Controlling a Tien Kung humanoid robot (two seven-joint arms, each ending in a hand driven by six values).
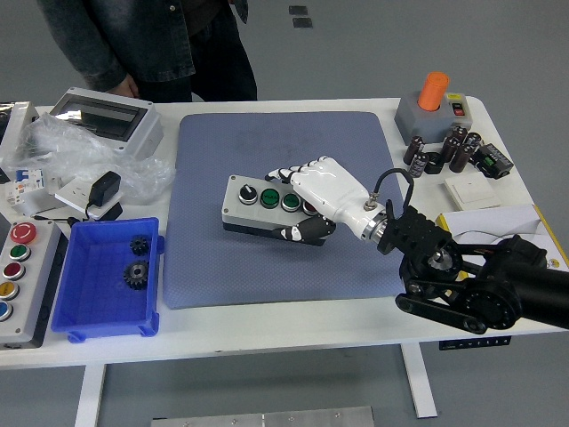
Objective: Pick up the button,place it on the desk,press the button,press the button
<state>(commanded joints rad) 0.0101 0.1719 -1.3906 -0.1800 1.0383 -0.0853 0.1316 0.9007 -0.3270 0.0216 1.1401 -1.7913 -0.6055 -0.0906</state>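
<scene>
A grey button box (256, 205) with a black knob and two green buttons on top lies near the middle of the blue mat (267, 142). My right hand (307, 200), white with black joints, is shut on the box's right end: fingers curl over its top and the thumb presses its front side. The right end of the box is hidden under the hand. The black right arm (462, 271) reaches in from the lower right. My left arm is out of sight.
A blue bin (84, 302) with two gears sits at the left, beside a panel of coloured buttons (18, 276). Plastic bags, a grey enclosure (107, 120) and a person stand at the back left. An orange-knobbed device (431, 107), capacitors and a white plate sit at the right.
</scene>
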